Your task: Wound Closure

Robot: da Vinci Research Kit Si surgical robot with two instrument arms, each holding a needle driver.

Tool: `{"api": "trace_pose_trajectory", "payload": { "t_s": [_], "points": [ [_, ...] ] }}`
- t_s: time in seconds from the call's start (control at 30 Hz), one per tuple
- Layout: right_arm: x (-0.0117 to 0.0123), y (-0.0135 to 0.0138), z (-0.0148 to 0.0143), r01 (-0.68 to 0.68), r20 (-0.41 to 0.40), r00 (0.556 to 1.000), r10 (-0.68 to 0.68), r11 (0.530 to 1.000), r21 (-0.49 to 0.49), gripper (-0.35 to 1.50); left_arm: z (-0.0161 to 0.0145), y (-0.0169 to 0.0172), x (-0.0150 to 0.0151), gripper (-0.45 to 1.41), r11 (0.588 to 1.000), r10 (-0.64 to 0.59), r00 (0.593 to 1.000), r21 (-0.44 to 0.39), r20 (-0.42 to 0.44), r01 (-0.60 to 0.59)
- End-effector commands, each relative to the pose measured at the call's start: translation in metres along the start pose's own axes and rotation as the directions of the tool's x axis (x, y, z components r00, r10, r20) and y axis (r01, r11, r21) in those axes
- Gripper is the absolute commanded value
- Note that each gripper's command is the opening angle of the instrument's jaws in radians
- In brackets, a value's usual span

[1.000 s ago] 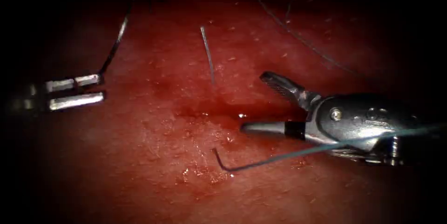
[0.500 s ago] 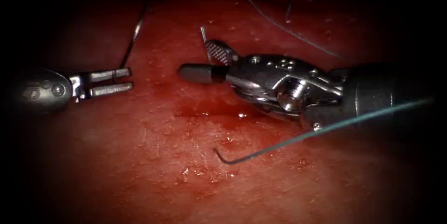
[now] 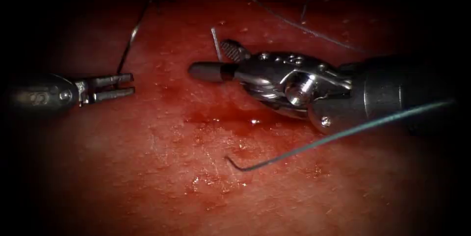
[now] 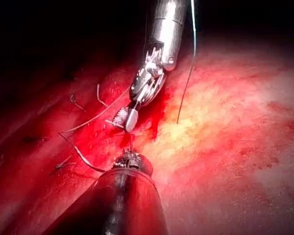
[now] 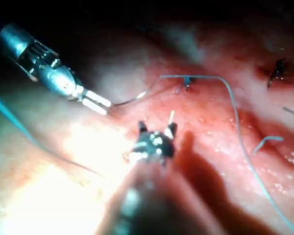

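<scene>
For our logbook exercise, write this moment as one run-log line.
left tool: shut on needle | right tool: open, empty, jaws beside standing thread end | loose thread: lying on tissue

Tissue [image 3: 196, 177] wet, glossy; tools prob. shiny metal.

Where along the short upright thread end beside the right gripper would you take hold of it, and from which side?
I'd grip the thread end mid-length, from the right: it stands nearly upright from the tissue, the open right gripper flanking it.

thread end's base hidden behind right gripper [image 3: 218, 59], thread [image 3: 343, 135] cut off at frame edge
</scene>
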Motion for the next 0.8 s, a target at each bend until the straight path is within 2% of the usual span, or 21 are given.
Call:
{"api": "trace_pose_trajectory", "payload": {
  "t_s": [0.03,0.1,0.13,0.17,0.2,0.23,0.27,0.33,0.37,0.47,0.57,0.67,0.77,0.8],
  "points": [
    [-0.0005,0.0003,0.0012,0.005,-0.003,1.000,-0.005,1.000,-0.005,1.03,0.0007,0.0001,0.0000,-0.45,1.000,0.009,1.000,0.010,0.005,-0.009],
    [-0.0005,0.0007,0.0018,0.005,-0.006,1.000,-0.005,1.000,-0.011,1.03,0.0007,0.0000,0.0000,-0.38,0.999,0.035,0.999,0.019,0.022,-0.035],
    [-0.0004,0.0008,0.0020,0.005,-0.007,1.000,-0.005,1.000,-0.014,1.03,0.0007,-0.0001,0.0000,-0.20,0.999,0.045,0.999,0.024,0.030,-0.045],
    [-0.0003,0.0010,0.0022,0.005,-0.008,1.000,-0.005,1.000,-0.018,1.00,0.0007,-0.0002,-0.0001,0.19,0.998,0.048,0.998,0.030,0.043,-0.049],
    [-0.0003,0.0011,0.0024,0.004,-0.010,1.000,-0.005,1.000,-0.022,0.95,0.0007,-0.0002,-0.0001,0.41,0.998,0.046,0.998,0.033,0.050,-0.047],
    [-0.0002,0.0011,0.0024,0.004,-0.012,1.000,-0.004,1.000,-0.029,0.85,0.0007,-0.0002,-0.0001,0.52,0.998,0.043,0.998,0.037,0.054,-0.045],
    [-0.0002,0.0012,0.0023,0.004,-0.015,1.000,-0.005,0.999,-0.036,0.58,0.0006,-0.0002,-0.0001,0.74,0.998,0.040,0.998,0.040,0.058,-0.042],
    [-0.0003,0.0012,0.0017,0.003,-0.020,1.000,-0.005,0.998,-0.062,-0.15,0.0003,0.0000,0.0000,0.86,0.998,0.032,0.997,0.048,0.067,-0.036],
    [-0.0003,0.0013,0.0013,-0.001,-0.024,1.000,-0.001,0.997,-0.073,-0.35,0.0002,0.0001,0.0002,0.93,0.998,0.027,0.997,0.053,0.072,-0.031],
    [-0.0002,0.0015,0.0007,-0.020,-0.029,0.999,0.017,0.994,-0.103,-0.35,-0.0002,0.0002,0.0007,1.13,0.999,0.014,0.997,0.046,0.072,-0.018],
    [-0.0001,0.0016,0.0004,-0.036,-0.022,0.999,0.034,0.992,-0.124,-0.35,-0.0004,0.0002,0.0015,1.20,0.999,0.006,0.999,0.044,0.040,-0.008],
    [-0.0001,0.0016,0.0002,-0.047,-0.019,0.999,0.045,0.992,-0.118,-0.35,-0.0008,0.0003,0.0024,1.18,0.999,-0.005,1.000,0.037,0.009,0.005],
    [0.0002,0.0015,-0.0002,-0.055,-0.034,0.998,0.051,0.992,-0.111,-0.35,-0.0013,0.0004,0.0033,1.06,0.999,-0.022,0.999,0.030,-0.029,0.023],
    [0.0005,0.0015,-0.0004,-0.058,-0.039,0.998,0.055,0.992,-0.108,-0.35,-0.0015,0.0004,0.0036,0.94,0.999,-0.033,0.999,0.033,-0.040,0.034]
  ]
}}
